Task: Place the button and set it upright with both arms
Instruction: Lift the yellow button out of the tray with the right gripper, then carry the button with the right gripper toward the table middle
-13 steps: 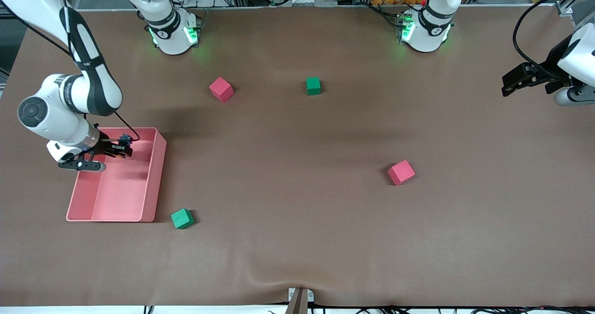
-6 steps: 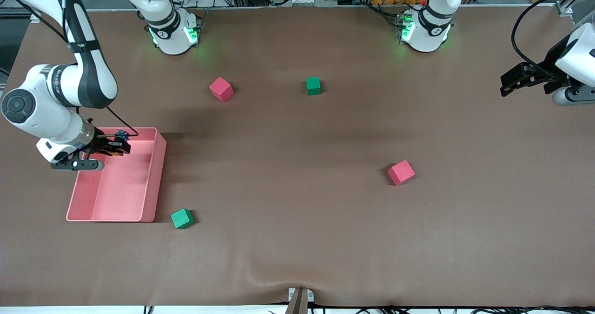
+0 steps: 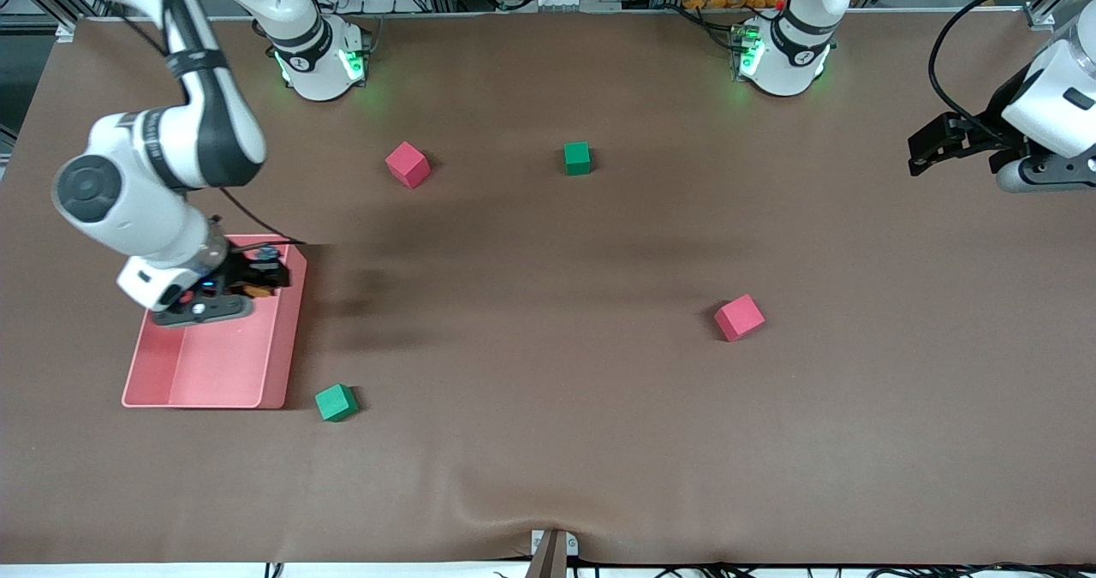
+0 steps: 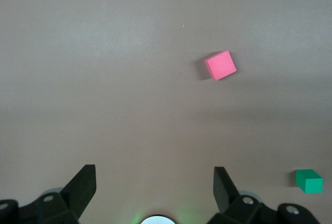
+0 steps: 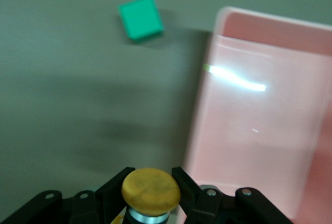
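Note:
My right gripper is shut on the button and holds it in the air over the pink bin's wall at the corner nearest the table's middle. In the right wrist view the button's round orange cap sits between the fingers, with the bin's rim under it. My left gripper is open and empty, held over the bare table at the left arm's end. In the left wrist view its two fingers stand wide apart.
A green cube lies beside the bin, nearer to the front camera. A red cube and a green cube lie toward the bases. Another red cube lies mid-table toward the left arm's end.
My right arm has swung from over the bin's inner part toward the table's middle, carrying the button to over the bin's wall. The left gripper has drifted slightly toward the table's middle.

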Controlling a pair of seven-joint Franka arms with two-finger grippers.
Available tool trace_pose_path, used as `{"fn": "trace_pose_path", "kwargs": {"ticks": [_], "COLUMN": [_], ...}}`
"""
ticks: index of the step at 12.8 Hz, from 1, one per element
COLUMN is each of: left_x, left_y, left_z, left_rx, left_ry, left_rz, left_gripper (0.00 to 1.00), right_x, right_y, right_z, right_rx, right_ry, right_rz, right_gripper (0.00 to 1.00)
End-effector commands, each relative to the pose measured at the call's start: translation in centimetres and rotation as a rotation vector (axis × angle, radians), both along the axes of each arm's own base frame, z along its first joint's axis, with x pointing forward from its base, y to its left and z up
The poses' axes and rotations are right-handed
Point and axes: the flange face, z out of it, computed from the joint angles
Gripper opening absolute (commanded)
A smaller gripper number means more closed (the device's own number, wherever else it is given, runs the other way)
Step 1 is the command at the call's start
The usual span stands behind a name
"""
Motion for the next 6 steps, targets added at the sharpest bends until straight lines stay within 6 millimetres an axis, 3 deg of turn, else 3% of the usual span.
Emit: {"fn": "trace_pose_path", "kwargs": {"ticks": [1, 3, 6], "left_x": [-0.4, -0.2, -0.2], "left_y": [0.2, 0.2, 0.3], "left_z": [0.5, 0.4, 0.3], "left_rx": [0.013, 0.012, 0.014], "left_ry": [-0.012, -0.012, -0.011], "left_rz": [0.015, 0.014, 0.015], "left_gripper": [1.00, 1.00, 1.00], "right_x": [1.7, 1.8, 1.6], "right_y": [4.1, 8.9, 17.6], "right_z": [0.0, -0.6, -2.2], "right_rx": [0.038, 0.056, 0.075], "right_ry": [0.001, 0.001, -0.011], "right_rz": [-0.018, -0.057, -0.113], "right_gripper": [0.00, 0.00, 0.00]}}
